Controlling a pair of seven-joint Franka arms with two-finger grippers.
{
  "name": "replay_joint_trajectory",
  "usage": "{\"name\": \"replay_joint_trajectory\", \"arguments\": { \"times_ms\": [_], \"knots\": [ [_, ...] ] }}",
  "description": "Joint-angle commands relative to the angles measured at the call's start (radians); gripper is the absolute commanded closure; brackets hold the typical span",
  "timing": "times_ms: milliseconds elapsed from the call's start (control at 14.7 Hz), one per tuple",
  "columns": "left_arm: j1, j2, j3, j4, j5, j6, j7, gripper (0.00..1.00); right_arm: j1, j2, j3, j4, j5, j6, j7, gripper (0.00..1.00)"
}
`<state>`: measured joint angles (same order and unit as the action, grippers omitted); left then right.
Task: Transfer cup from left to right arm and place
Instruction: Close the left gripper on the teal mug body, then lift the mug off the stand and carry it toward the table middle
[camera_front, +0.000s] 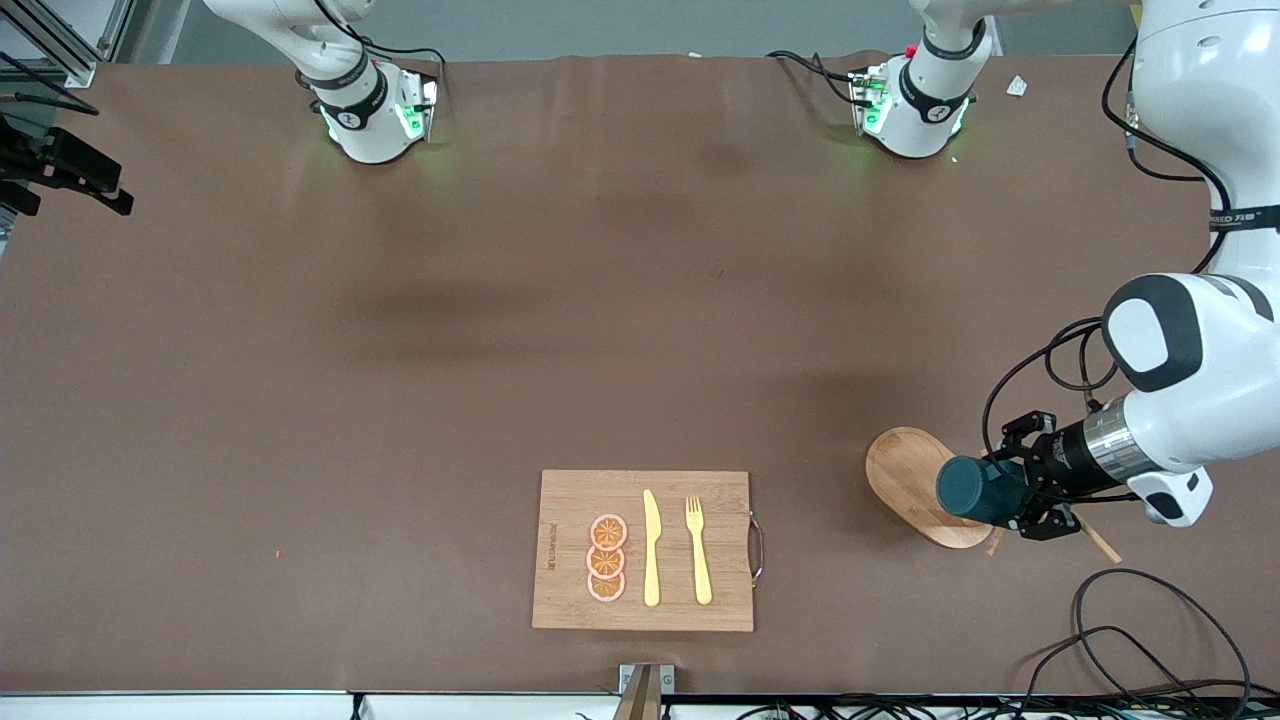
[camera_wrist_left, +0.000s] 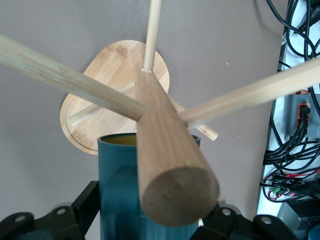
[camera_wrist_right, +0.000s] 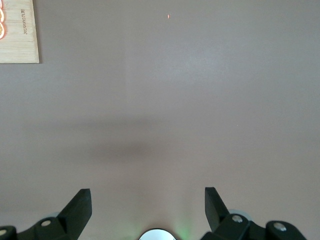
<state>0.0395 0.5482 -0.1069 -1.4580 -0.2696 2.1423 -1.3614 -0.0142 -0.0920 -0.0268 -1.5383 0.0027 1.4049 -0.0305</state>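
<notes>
The left gripper (camera_front: 1022, 500) is up at the left arm's end of the table, its black fingers (camera_wrist_left: 85, 207) clamped on the cup (camera_front: 980, 489); the dark teal cup lies on its side in the grip, in the air over the oval wooden base (camera_front: 905, 470) of the peg rack (camera_wrist_left: 165, 145). From the left wrist view the rack's thick central post rises right in front of the cup (camera_wrist_left: 117, 192), thinner pegs sticking out from it at angles; a sliver of yellowish inside shows at the cup's rim. The right gripper (camera_wrist_right: 148, 210) hangs over bare brown table (camera_front: 400, 380), fingers spread wide with nothing between them; a corner of the cutting board (camera_wrist_right: 19, 37) shows in its view; the right arm waits. On the cutting board (camera_front: 570, 490), near the front camera, lie three orange slices (camera_front: 607, 558), a yellow knife (camera_front: 651, 548) and a yellow fork (camera_front: 698, 550), side by side.
</notes>
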Motion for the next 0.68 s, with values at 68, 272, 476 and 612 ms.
{"name": "replay_joint_trajectory", "arguments": {
  "times_ms": [68,272,476,612],
  "knots": [
    [-0.007,-0.02,-0.017,0.01,-0.017,-0.004,-0.018,0.42,-0.015,0.008,0.005,0.013,0.01,-0.001,0.003,0.0],
    [-0.006,-0.037,-0.039,0.008,-0.017,-0.005,-0.018,0.42,-0.013,0.008,0.005,0.012,0.01,-0.006,0.003,0.0],
    [-0.01,-0.047,-0.082,0.008,-0.005,-0.005,-0.019,0.42,-0.013,0.009,0.005,0.009,0.01,-0.011,0.008,0.0],
    [-0.044,-0.05,-0.091,0.011,0.01,-0.004,-0.036,0.42,-0.013,0.021,0.005,0.007,0.01,-0.007,0.006,0.0]
  ]
}}
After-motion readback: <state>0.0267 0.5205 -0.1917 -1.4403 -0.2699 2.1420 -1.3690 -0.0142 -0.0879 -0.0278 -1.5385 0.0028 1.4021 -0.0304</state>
